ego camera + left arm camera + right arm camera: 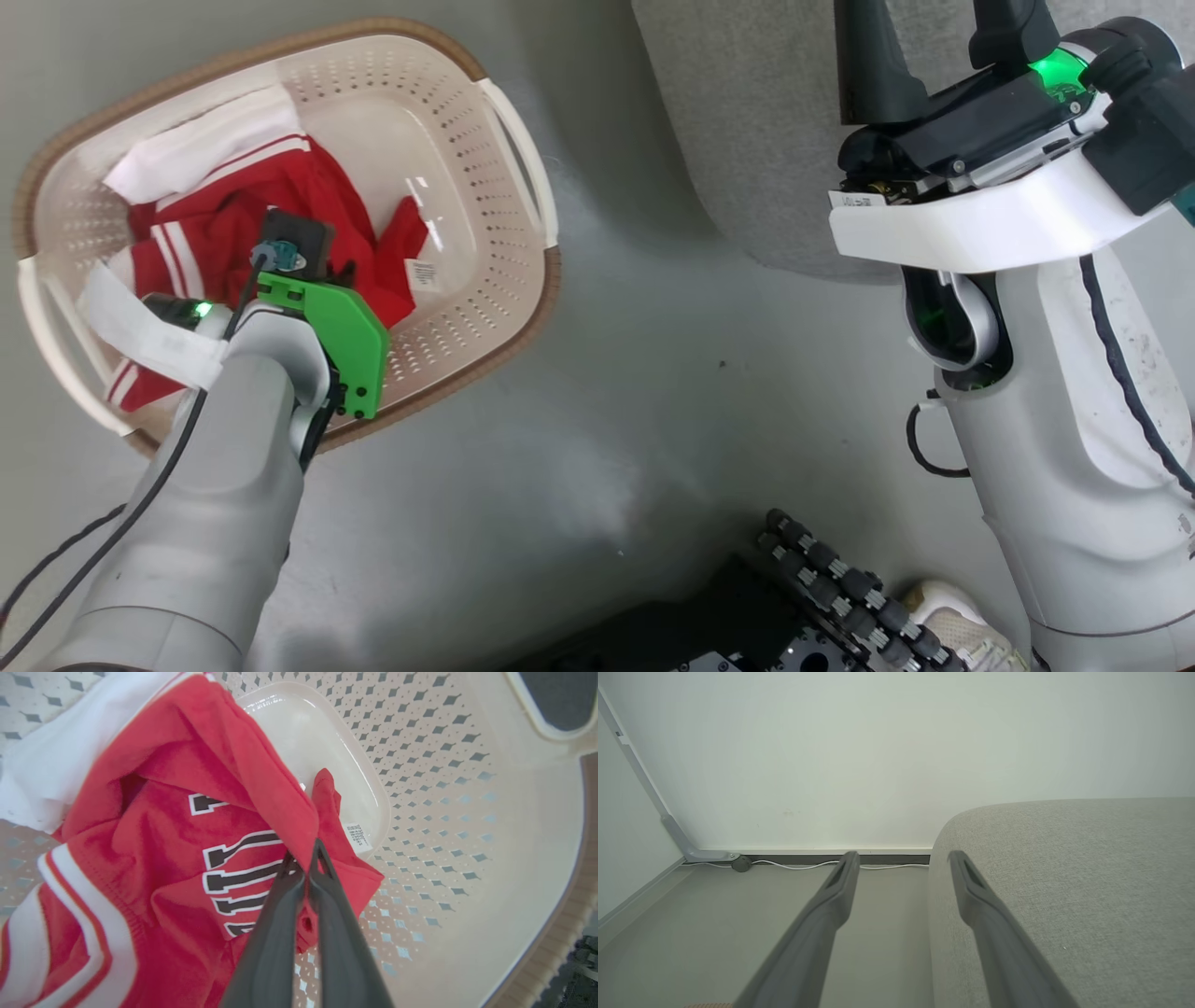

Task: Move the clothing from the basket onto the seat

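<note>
While it lies crumpled inside the basket (509, 313), the clothing (341, 210) takes up the left part of the bowl as the head view shows it. Its white trim is bunched toward the far rim. The left wrist view shows the clothing (177, 826) with black-and-white lettering (236, 872) facing up. A small white tag (359, 837) lies on the basket's smooth bottom panel. The left gripper (304, 858) reaches down into the basket (467, 835), its two dark fingers pinched together on a raised fold of the red fabric, which shows between them. The basket stands on a pale grey floor (607, 420), well apart from the seat (747, 140) at the upper right.

The right gripper (934, 47) hangs with its fingers spread and nothing between them. In the right wrist view, the right gripper (903, 856) points past the rounded corner of the seat (1064, 882) toward a plain pale wall (878, 756), along whose foot a thin white cable (803, 864) runs. A pale shoe (962, 625) shows at the head view's lower right.
</note>
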Robot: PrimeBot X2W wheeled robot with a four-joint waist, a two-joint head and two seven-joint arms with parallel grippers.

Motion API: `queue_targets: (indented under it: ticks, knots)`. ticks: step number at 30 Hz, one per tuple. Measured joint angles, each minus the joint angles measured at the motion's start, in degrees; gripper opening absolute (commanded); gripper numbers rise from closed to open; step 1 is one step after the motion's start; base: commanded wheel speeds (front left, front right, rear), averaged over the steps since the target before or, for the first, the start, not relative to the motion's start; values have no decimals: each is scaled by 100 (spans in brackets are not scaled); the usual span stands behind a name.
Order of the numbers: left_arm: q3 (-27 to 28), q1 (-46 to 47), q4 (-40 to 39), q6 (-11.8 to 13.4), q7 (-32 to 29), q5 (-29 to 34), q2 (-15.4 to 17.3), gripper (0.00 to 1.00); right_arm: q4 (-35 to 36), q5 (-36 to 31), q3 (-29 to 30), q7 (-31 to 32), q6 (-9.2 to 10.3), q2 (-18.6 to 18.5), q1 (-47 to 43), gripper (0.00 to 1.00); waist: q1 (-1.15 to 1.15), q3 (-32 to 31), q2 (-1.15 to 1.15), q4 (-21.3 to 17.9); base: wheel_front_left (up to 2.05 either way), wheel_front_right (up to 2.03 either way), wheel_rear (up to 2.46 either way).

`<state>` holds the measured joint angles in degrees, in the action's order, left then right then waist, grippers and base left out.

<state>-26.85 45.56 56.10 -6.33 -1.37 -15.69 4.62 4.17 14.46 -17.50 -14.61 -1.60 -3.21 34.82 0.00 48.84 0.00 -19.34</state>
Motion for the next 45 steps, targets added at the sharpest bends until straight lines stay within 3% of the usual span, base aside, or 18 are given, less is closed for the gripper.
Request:
queue_targets:
  ticks: [25,45]
  knots:
    - [-141,-309,101,-78,1355,-438,-253,0,-834,-203,298,0,-85,-205,-444,100,0,-1113,0,986,0,0,0]
    - [-330,-845,-871,-80,1562,-1120,-280,0,-1584,-171,382,0,-194,-230,-1202,100,-1,-2586,0,1645,0,0,0]
